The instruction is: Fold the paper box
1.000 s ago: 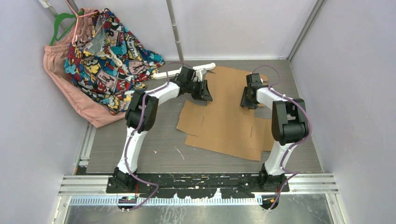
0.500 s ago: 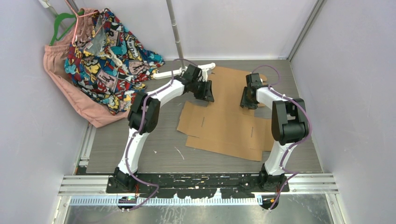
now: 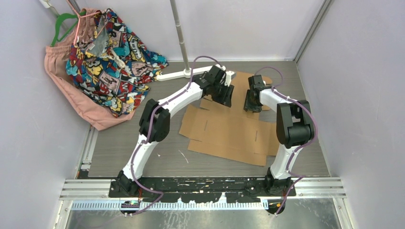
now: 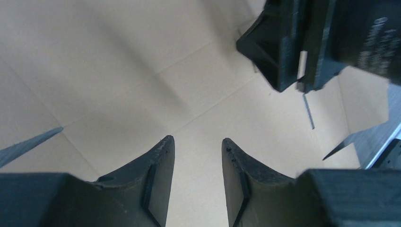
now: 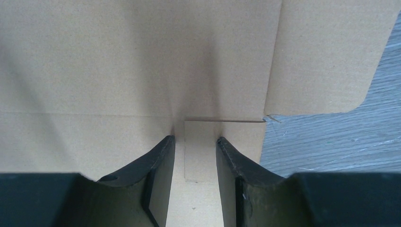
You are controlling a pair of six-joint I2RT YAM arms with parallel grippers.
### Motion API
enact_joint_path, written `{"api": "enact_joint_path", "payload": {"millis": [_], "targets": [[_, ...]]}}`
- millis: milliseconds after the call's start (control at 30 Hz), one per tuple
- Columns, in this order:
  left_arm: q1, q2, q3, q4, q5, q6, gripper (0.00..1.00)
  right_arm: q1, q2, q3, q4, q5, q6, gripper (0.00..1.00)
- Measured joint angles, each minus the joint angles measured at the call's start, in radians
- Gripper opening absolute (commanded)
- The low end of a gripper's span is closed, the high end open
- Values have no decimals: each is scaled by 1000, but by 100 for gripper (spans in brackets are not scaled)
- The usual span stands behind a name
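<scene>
A grey wood-grain table [image 3: 119, 157] carries everything. The paper box [image 3: 229, 136] lies on it as a flat, unfolded brown cardboard sheet. It spreads from the middle towards the far right corner, with its flaps and slits showing. A heap of clothes [image 3: 105, 62], bright comic print over pink, fills the far left corner, with a green hanger [image 3: 61, 23] on top. A white stand [image 3: 184, 72] sits at the far edge. The left gripper [image 3: 227, 98] hangs over the sheet's far part, jaws partly open with nothing between them. Just beside it, the right gripper [image 3: 250, 102] has its jaws likewise partly open and empty, above a small tab [image 5: 246, 137] near the sheet's edge.
</scene>
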Motion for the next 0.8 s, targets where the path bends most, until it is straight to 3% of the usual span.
{"api": "enact_joint_path", "payload": {"millis": [400,567,733,800], "targets": [[47,-5,-108,-18,-62,7,42,1,0,0,0,0,0,44],[114,-69,-224,-1,-66,0,19,1,0,0,0,0,0,42],[177,-106,-246,13,-70,-2,16,1,0,0,-1,3,0,41],[190,-113,-247,23,-73,-1,9,1,0,0,-1,3,0,41]]}}
